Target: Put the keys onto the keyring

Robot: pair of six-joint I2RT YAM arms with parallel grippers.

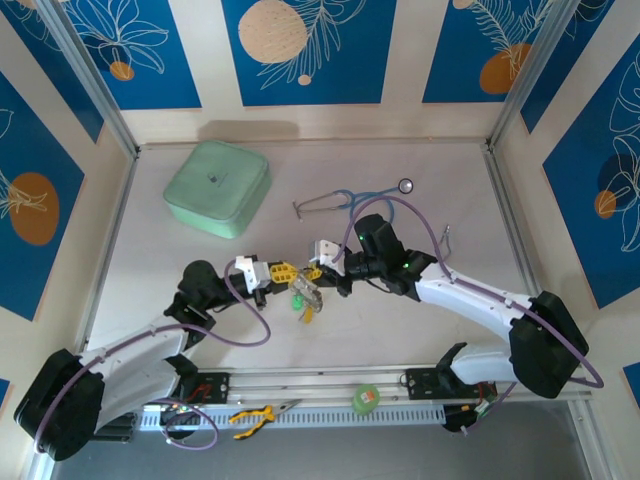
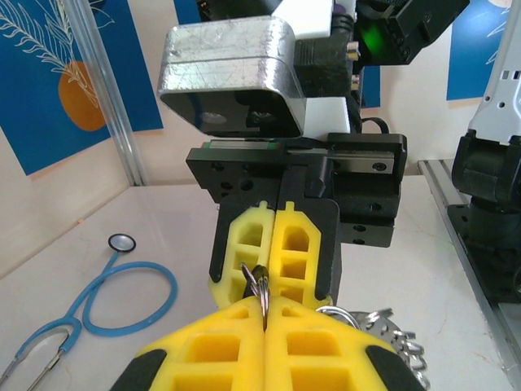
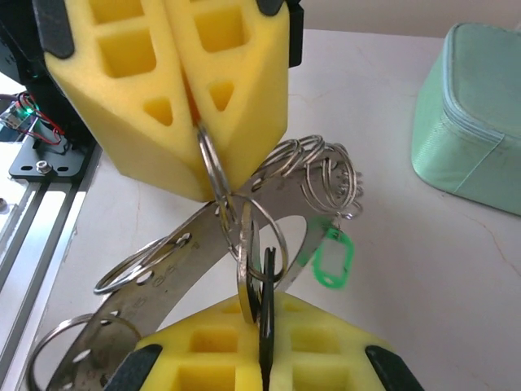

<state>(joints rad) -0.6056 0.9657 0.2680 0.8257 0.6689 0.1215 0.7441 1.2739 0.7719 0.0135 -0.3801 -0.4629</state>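
Where the two arms meet over the middle of the tabletop (image 1: pixel 400 340), the left tool (image 1: pixel 288 272) and right tool (image 1: pixel 320 268) face each other tip to tip, nearly touching. Each has its yellow foam fingers pressed together.

In the right wrist view, the left tool is clamped on a silver ring (image 3: pixel 209 163). The ring sticks out of the tips and hangs down toward the right tool. The right tool is clamped on the black key (image 3: pixel 267 314), which stands on edge in the seam between its fingers. A second silver loop runs down beside the key, and I cannot tell whether that loop is gripped too.

Between the two tools curves the keyring (image 3: pixel 167 277), a flat silver band with holes, crossing behind the gripped ring. Several small split rings (image 3: pixel 326 175) are strung near its upper end, and a green tag (image 3: pixel 330 262) hangs under them. From above, the green tag and a yellow tag (image 1: pixel 308 314) dangle just below the meeting tools.

Farther back on the tabletop lies a blue stethoscope (image 1: pixel 345 200), with a mint-green case (image 1: pixel 217 187) to its left. Both are well apart from the tools. On the rail at the near edge sit yellow-handled pliers (image 1: pixel 252 415) and a green tape roll (image 1: pixel 367 398).
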